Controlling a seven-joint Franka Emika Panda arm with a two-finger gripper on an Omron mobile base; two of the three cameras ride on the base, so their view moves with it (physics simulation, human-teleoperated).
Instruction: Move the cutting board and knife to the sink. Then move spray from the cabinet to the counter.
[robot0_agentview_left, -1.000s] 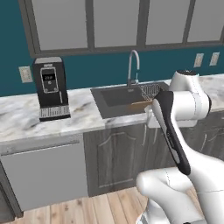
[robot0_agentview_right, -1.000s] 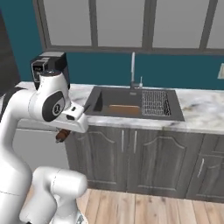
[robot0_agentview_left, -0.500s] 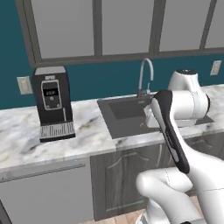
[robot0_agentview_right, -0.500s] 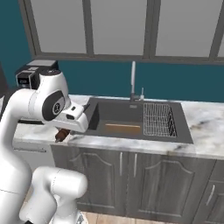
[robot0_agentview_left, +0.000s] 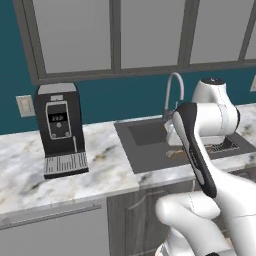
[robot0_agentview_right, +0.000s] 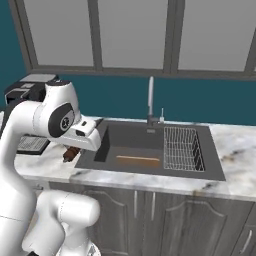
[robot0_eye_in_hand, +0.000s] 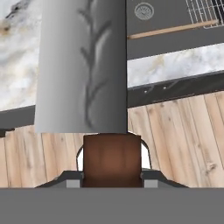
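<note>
Base has driven — whole scene shifted | gripper (robot0_eye_in_hand: 112, 179) jaws clamped on knife (robot0_eye_in_hand: 87, 65) handle | cutting board (robot0_agentview_right: 138, 160) already in sink (robot0_agentview_right: 215, 172) — knife next

grey-bladed cleaver with reddish-brown handle (robot0_eye_in_hand: 83, 78) held above the floor; light-brown wooden board (robot0_agentview_right: 138, 160) lies in the dark grey sink (robot0_agentview_right: 127, 141).

Teal wall (robot0_agentview_left: 125, 100) behind; black coffee machine (robot0_agentview_left: 59, 130) beside white wall outlet (robot0_agentview_left: 25, 105); grey base cabinet doors (robot0_agentview_right: 165, 215); light wood plank floor (robot0_eye_in_hand: 175, 131) below.
</note>
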